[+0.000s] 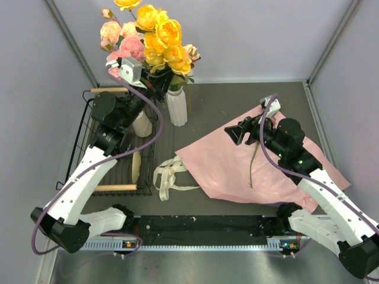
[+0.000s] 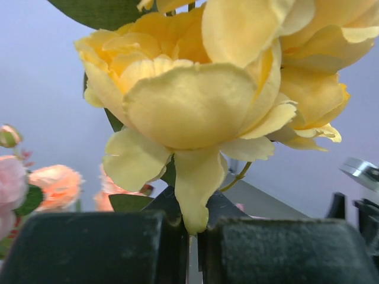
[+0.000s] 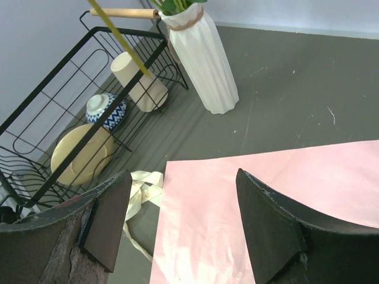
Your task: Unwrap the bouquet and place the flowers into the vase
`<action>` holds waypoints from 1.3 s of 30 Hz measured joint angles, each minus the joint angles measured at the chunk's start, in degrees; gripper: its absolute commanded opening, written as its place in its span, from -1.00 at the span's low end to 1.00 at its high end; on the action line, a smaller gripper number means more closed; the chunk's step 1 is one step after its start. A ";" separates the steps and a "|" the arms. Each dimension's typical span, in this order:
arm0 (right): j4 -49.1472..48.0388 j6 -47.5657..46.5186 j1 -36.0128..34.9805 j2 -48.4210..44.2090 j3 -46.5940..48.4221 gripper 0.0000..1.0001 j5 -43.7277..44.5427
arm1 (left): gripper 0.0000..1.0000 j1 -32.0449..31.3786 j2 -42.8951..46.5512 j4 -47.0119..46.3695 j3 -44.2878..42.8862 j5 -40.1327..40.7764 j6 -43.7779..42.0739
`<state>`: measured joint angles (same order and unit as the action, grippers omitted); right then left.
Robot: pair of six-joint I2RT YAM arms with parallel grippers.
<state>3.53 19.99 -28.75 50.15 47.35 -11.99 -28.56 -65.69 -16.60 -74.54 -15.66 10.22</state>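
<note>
Closest in, my right fingers (image 3: 269,228) are spread wide with nothing between them, hanging over the pink paper wrap (image 1: 237,171). That wrap lies flat and opened out on the dark worktop (image 1: 237,100). One loose stem (image 1: 253,165) rests on the paper, its upper end hidden under my right wrist in the top view. At the wrap's left corner the cream ribbon (image 1: 169,177) sprawls in slack loops, touching the paper.

Further left sits the black wire rack (image 1: 115,187) with its wooden handles. Inside it are a beige plate (image 3: 80,154), a blue-patterned bowl (image 3: 105,110) and a plain beige cup (image 3: 139,80).

Beyond that, the white ribbed vase (image 1: 176,106) stands upright just right of the rack's far corner. The pink and peach flowers (image 1: 157,38) are in it, leaning left, with yellow roses bunched above the rim, their stem still hanging outside. My left fingers (image 2: 118,248) are up there at the back, pressed together right under a yellow rose, one petal drooping over the seam between them. Whether a stem is pinched in that seam, I cannot tell.
</note>
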 measured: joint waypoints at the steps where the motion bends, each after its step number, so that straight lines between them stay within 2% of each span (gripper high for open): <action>1: 0.07 0.00 0.00 0.07 0.00 0.43 0.09 | -1.00 0.00 0.09 -0.20 -0.02 1.44 -1.27; 7: 0.74 0.07 0.00 0.13 0.00 0.43 0.33 | -1.00 0.00 -1.90 -1.27 -1.27 9.70 -9.60; 14: 1.66 0.07 0.00 -0.74 0.00 0.43 0.81 | -1.00 0.07 -5.60 -6.97 -1.33 16.76 -14.64; 30: 4.15 0.04 0.00 -3.17 -0.02 0.43 2.19 | -1.00 0.79 -10.82 -15.28 -1.64 22.47 -17.29; 39: 4.26 0.04 0.00 -2.91 -0.02 0.43 2.19 | -1.00 0.81 -10.84 -19.17 4.46 23.67 -17.14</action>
<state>7.79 20.03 -28.75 47.24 47.33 -9.80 -27.75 -76.53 -35.77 -70.08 8.01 -6.92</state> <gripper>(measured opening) 0.717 0.028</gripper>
